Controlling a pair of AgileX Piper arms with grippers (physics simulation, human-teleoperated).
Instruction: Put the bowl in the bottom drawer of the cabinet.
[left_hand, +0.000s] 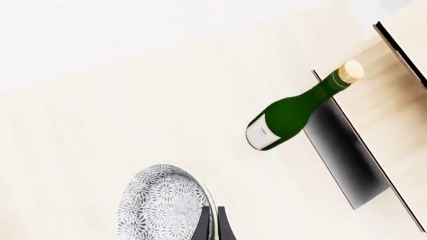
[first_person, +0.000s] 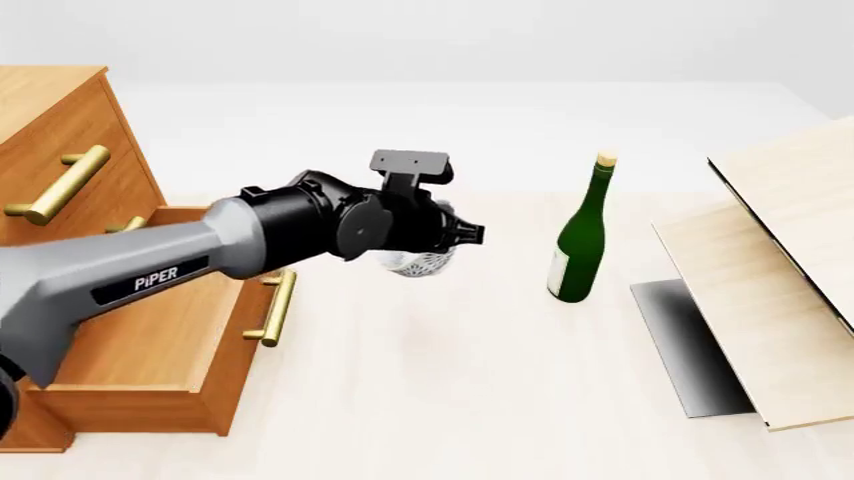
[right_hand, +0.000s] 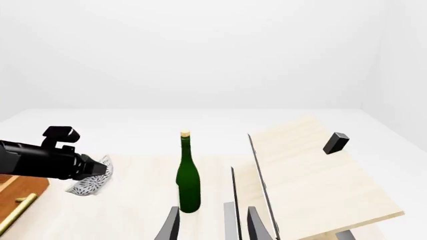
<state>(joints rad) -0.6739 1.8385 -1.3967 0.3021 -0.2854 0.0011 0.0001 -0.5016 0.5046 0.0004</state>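
Front view: left hand (first_person: 461, 233) clenched on the tilted bowl (first_person: 416, 262), near the pulled-out bottom drawer (first_person: 160, 330).

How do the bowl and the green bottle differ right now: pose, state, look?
The bowl is gripped at its rim by the left hand and held tilted above the table; the green bottle stands upright on the table, untouched. The bowl is white with a blue-grey speckled pattern, low and round; the bottle is dark green, tall and slim, corked and labelled. Both are outside the bottom drawer.
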